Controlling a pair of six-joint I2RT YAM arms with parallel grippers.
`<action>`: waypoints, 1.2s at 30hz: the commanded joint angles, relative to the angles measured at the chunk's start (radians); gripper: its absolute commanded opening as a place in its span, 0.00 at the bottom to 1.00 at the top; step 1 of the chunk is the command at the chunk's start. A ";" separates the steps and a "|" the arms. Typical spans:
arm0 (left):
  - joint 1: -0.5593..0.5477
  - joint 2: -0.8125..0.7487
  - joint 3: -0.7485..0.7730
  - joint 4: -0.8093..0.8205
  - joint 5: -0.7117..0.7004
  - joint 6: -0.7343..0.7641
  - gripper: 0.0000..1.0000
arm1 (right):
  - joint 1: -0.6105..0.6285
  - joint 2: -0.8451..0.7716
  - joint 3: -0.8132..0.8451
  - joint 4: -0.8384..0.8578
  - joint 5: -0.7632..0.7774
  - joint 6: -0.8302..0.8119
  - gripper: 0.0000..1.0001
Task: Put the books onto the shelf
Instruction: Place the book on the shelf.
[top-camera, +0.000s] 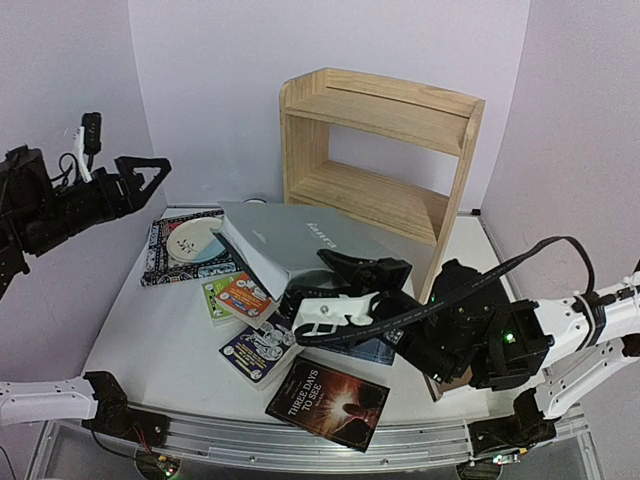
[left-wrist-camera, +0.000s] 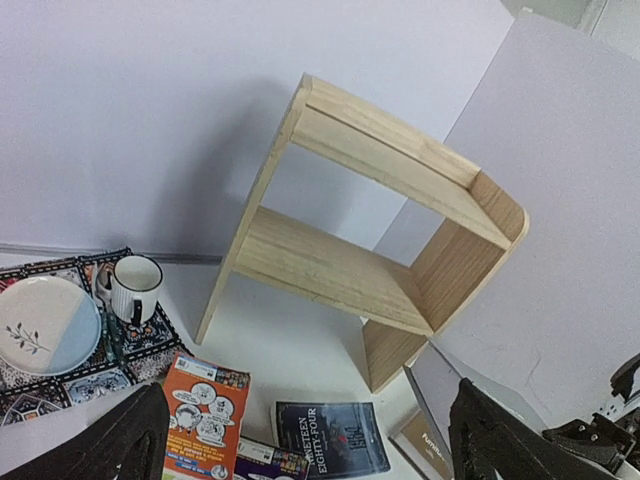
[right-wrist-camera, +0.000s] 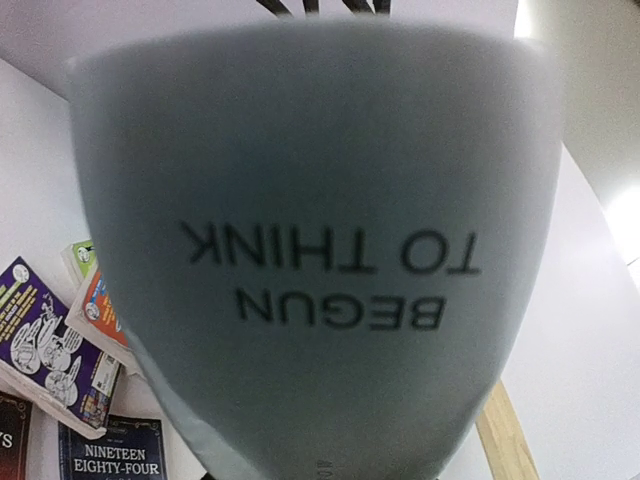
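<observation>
The pine shelf (top-camera: 380, 150) (left-wrist-camera: 340, 270) stands empty at the back of the table. My right gripper (top-camera: 340, 290) is shut on the grey book (top-camera: 300, 245) (right-wrist-camera: 310, 250), holding it tilted above the table in front of the shelf; its cover fills the right wrist view and hides the fingers. On the table lie the orange book (top-camera: 245, 295) (left-wrist-camera: 205, 410), a green one (top-camera: 218, 295), the purple one (top-camera: 262, 345), "Three Days to See" (top-camera: 328, 402) and "Nineteen Eighty-Four" (left-wrist-camera: 330, 437). My left gripper (top-camera: 150, 175) (left-wrist-camera: 310, 450) hangs open and empty, high at the left.
A patterned placemat (top-camera: 160, 268) at the back left carries a plate (left-wrist-camera: 45, 325) and a striped mug (left-wrist-camera: 133, 287). A brown book's corner (left-wrist-camera: 420, 440) shows under the grey book. Purple walls close in behind and on both sides.
</observation>
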 joint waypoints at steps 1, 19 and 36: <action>0.003 -0.020 0.053 0.009 -0.082 0.030 0.99 | -0.015 -0.018 0.128 0.023 -0.057 -0.088 0.13; 0.002 -0.020 0.027 0.008 -0.094 0.020 0.99 | -0.135 0.228 0.717 -0.108 -0.142 -0.367 0.10; 0.003 -0.031 -0.011 0.008 -0.099 -0.018 0.99 | -0.446 0.668 1.317 -0.179 0.101 -0.618 0.10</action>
